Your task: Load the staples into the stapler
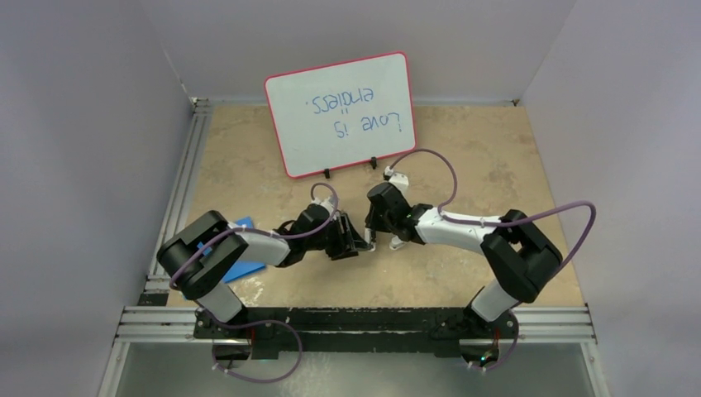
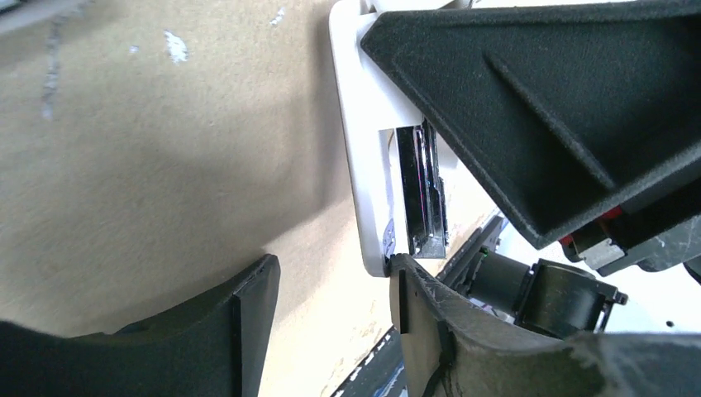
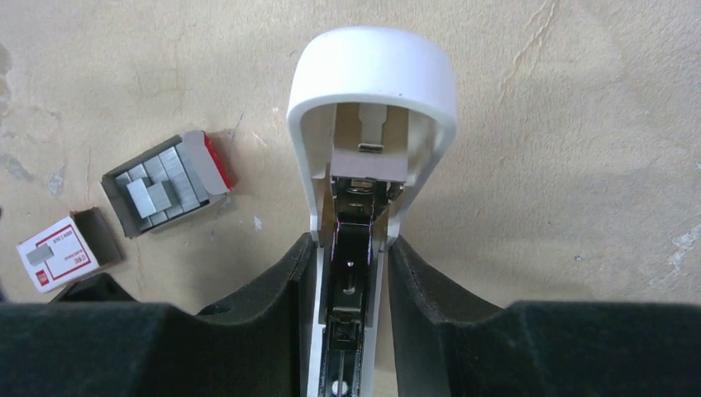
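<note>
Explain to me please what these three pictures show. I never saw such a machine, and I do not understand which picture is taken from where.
Two robot arms stand at a table's edge. The wide picture looks down from above; a whiteboard stands at the back. The other two come from cameras on the arms' wrists.

The right claw is shut on the white stapler, which is swung open, so its metal channel shows. In the left wrist picture, the left claw is open beside that same stapler.

On the table lie a grey tray of staples and, nearby, its small red and white box. No staples are loaded yet, as far as I can see.
</note>
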